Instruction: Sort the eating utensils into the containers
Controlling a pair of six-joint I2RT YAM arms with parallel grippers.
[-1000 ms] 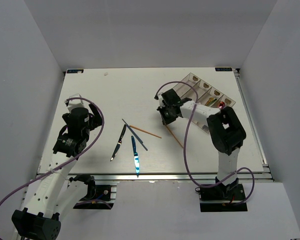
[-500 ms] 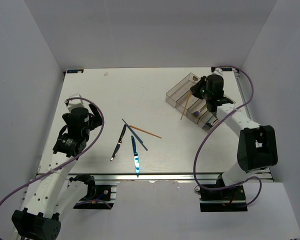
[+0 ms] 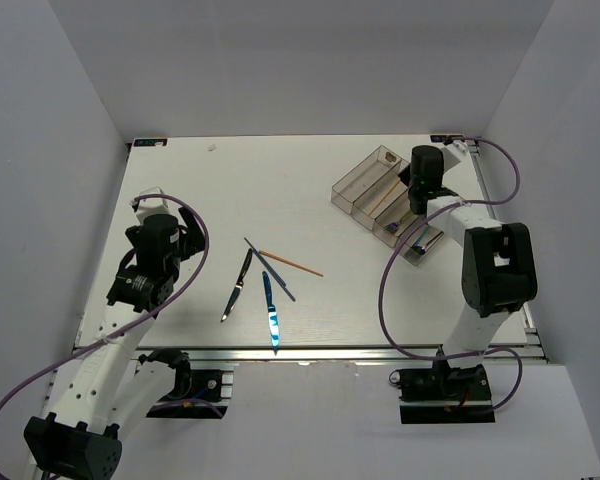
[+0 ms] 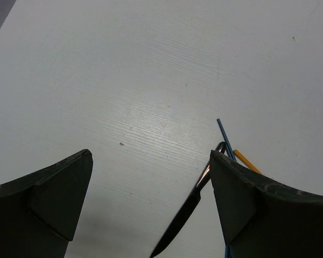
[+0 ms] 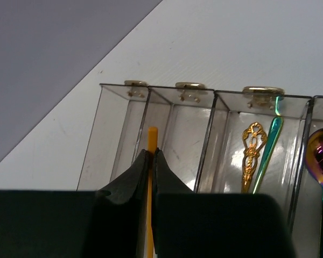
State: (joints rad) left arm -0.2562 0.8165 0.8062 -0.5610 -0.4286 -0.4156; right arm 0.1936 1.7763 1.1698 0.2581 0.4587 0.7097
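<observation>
The smoky clear tray (image 3: 352,190) with four compartments sits at the back right. My right gripper (image 3: 408,190) is over it, shut on an orange chopstick (image 5: 151,141) that points along the second compartment from the left in the right wrist view; the chopstick also shows in the top view (image 3: 385,192). A gold-handled utensil (image 5: 251,153), a teal one (image 5: 269,145) and a purple spoon (image 5: 322,156) lie in the compartments to its right. A black knife (image 3: 237,287), a blue knife (image 3: 270,312), a blue chopstick (image 3: 271,270) and an orange chopstick (image 3: 291,263) lie mid-table. My left gripper (image 3: 186,240) is open and empty, left of them.
The tray's brownish labels (image 5: 189,85) sit on its far end wall. In the left wrist view the black knife (image 4: 187,215) lies between my fingers on the white table, with the blue chopstick (image 4: 224,138) beside the right finger. The table's right edge (image 3: 500,240) runs close to the tray.
My right gripper lifted the orange chopstick it already held, carried it right and back, and now holds it low over the tray. The left arm has not moved.
</observation>
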